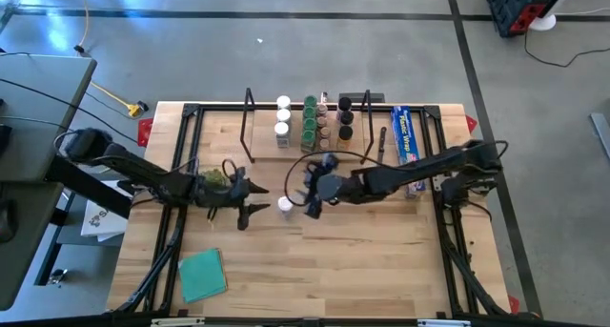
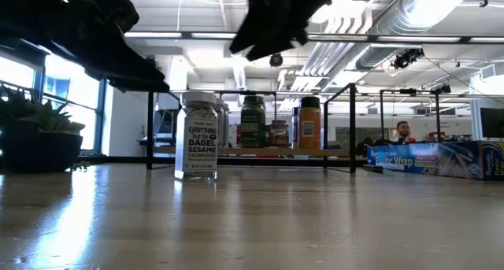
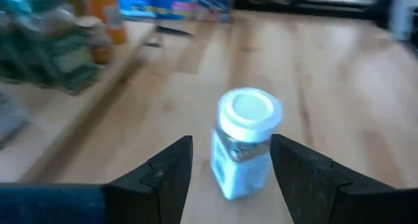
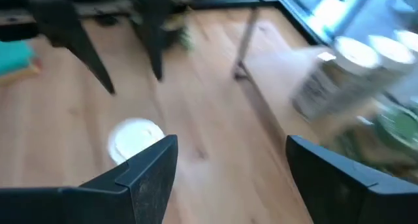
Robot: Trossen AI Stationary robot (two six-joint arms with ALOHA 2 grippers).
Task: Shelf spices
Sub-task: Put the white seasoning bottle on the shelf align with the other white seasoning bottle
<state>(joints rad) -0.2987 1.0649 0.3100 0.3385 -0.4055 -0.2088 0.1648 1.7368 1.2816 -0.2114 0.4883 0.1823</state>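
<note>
While standing upright and alone on the wooden counter, white-lidded jar sits between the two grippers, in front of the shelf and apart from it. Reads "Everything but the Bagel Sesame" on its label in the low view. Left gripper just beside the jar on one side, jaws spread wider than the jar, holding nothing; jar seen from that wrist in the gap between the dark fingers but farther out, not touched. Right gripper just beside the jar on the other side, raised off the counter, jaws wide and empty. Remaining spices lined up in rows on the shelf board, white, green, brown and black lids together. Blue wrap box lying near the shelf's right end. Teal square flat near the counter's front left corner.
</note>
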